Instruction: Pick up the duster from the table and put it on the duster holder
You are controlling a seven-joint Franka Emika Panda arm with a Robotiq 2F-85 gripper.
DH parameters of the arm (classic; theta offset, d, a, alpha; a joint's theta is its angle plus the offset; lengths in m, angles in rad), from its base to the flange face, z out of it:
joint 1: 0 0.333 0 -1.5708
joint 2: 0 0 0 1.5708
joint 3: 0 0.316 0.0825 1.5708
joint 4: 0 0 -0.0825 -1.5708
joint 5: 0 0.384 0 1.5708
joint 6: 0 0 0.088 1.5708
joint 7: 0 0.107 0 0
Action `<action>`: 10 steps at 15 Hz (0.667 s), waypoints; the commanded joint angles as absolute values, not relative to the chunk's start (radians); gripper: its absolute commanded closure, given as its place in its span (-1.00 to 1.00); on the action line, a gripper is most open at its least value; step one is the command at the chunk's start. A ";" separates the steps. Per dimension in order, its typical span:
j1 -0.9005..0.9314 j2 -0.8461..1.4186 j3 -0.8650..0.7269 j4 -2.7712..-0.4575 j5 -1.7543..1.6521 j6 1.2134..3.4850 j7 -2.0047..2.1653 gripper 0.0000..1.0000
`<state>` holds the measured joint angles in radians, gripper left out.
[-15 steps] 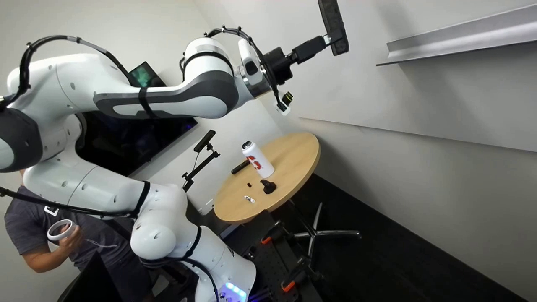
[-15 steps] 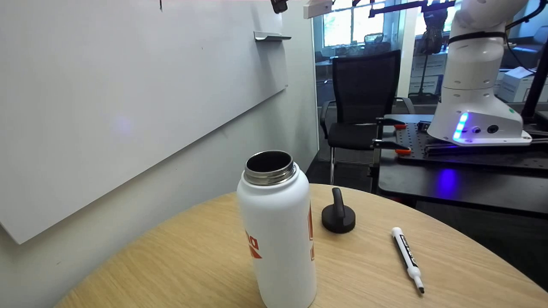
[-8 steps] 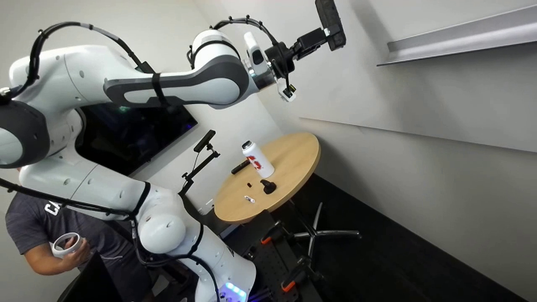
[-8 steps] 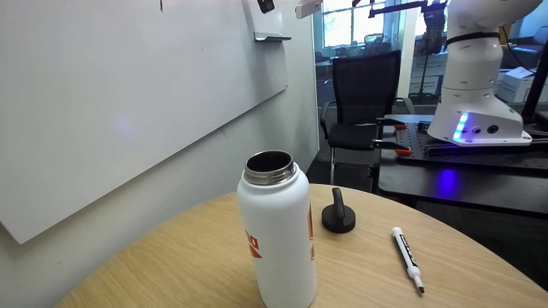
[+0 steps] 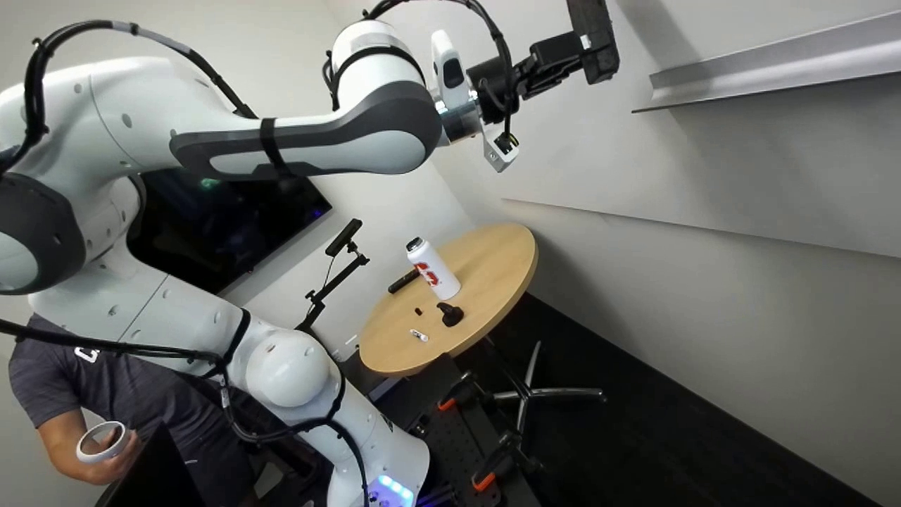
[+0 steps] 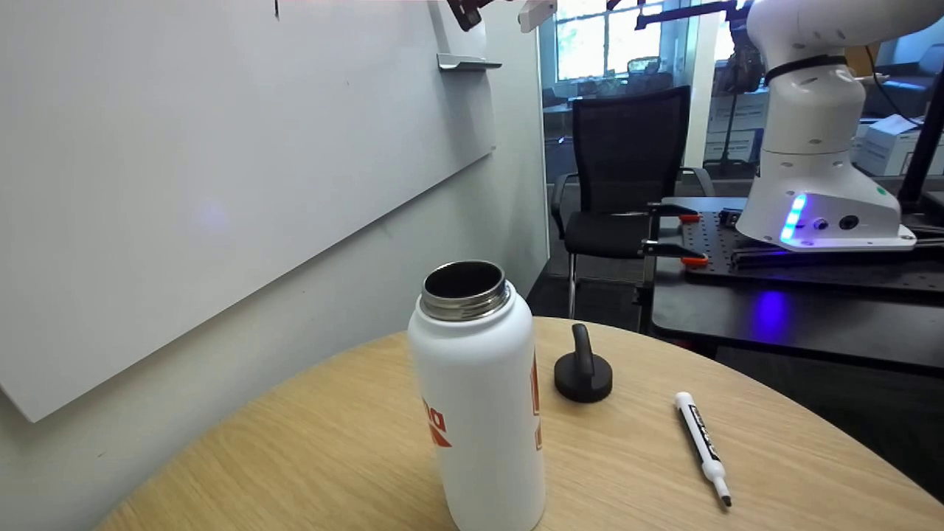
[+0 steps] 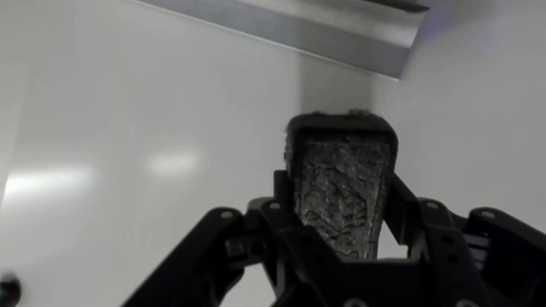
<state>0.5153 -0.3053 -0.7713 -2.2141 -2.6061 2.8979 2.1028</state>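
One gripper held one duster clamped between its two fingers, up in the air near one end of the single duster holder and apart from it. On one round table stood one white bottle, upright and open-mouthed; around it lay one black lid, one white marker and, in an exterior view, one long black bar and one small black piece

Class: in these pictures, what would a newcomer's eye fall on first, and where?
Probably the big white robot arm, spread across an exterior view. In the wrist view its gripper holds the black duster, apart from the ledge at the top. An open white bottle stands on the round table, lower centre of an exterior view.
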 commanded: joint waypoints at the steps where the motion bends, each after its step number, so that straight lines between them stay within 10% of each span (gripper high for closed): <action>1: 0.774 -0.388 -1.040 -2.185 -2.606 2.950 1.987 0.42; 10: 1.284 -0.816 -1.567 -2.099 -2.605 2.819 1.640 0.42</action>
